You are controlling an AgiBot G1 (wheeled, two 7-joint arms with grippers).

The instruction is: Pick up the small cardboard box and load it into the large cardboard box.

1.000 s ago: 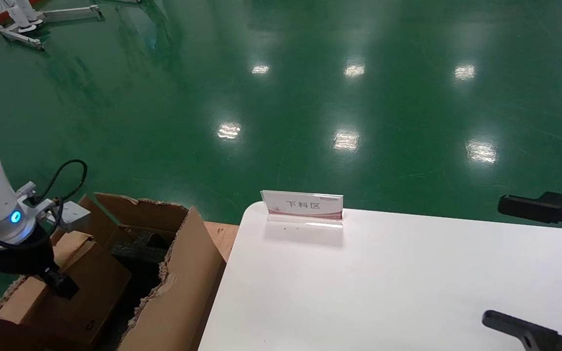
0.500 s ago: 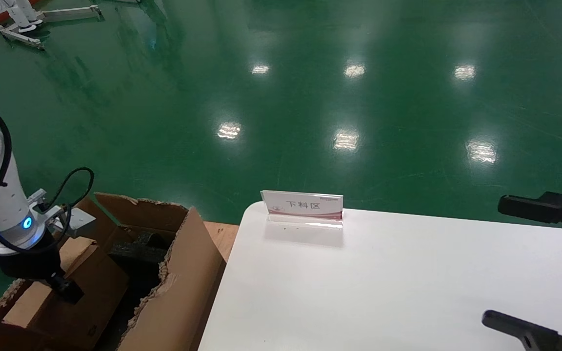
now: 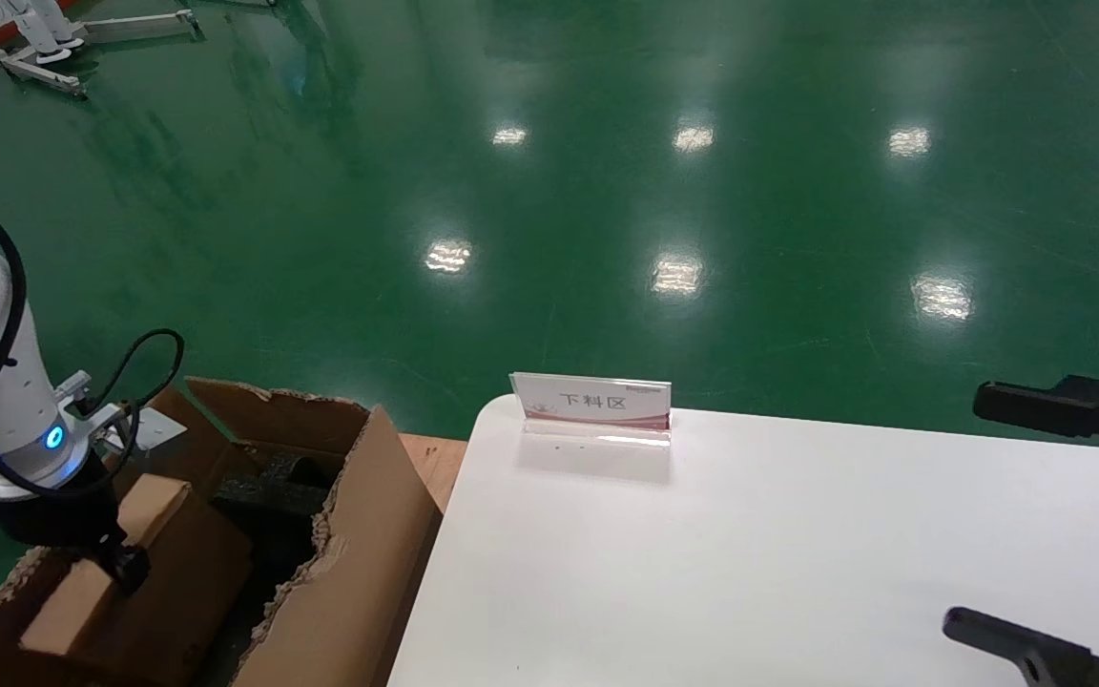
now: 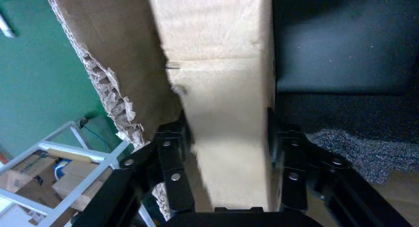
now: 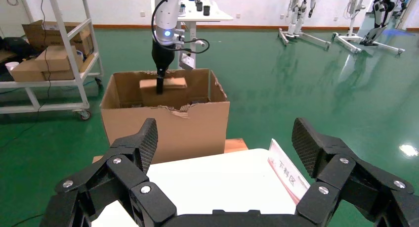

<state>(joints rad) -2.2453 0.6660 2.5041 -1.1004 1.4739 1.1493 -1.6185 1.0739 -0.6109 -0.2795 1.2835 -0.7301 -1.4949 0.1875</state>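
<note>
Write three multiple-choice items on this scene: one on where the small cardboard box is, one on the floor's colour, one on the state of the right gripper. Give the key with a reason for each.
1. Where is the small cardboard box?
A. Lying on the white table
B. Inside the large cardboard box
C. On the floor beside the sign

2. What colour is the floor?
A. Grey
B. Blue
C. Green

3. What state is the right gripper in?
A. Open and holding nothing
B. Shut on the sign
C. Shut on the small box

Key: 1 B, the left gripper has just opened to let it go within the large cardboard box; 2 C, glossy green all round the white table; 3 A, its fingers stand spread over the table with nothing between them.
</note>
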